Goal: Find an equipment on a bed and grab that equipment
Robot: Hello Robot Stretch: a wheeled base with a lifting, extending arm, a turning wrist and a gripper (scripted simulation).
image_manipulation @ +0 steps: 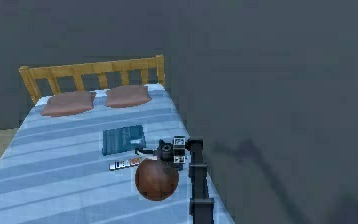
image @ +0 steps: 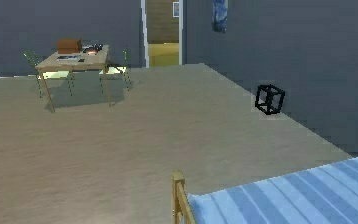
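One ball [image_manipulation: 157, 180] near bed [image_manipulation: 47, 170] long edge beside arm [image_manipulation: 199, 195]; fingers [image_manipulation: 155, 153] close by, cannot tell whether holding anything. Risk: nudge rolls round ball off edge.

Forward view: looking ahead and somewhat down over floor [image: 167, 130] toward a far table [image: 72, 62] and doorway [image: 163, 35]. Arm side view: close above the bed [image_manipulation: 47, 160], facing its headboard [image_manipulation: 92, 72] (same bed's corner at forward view's lower right).
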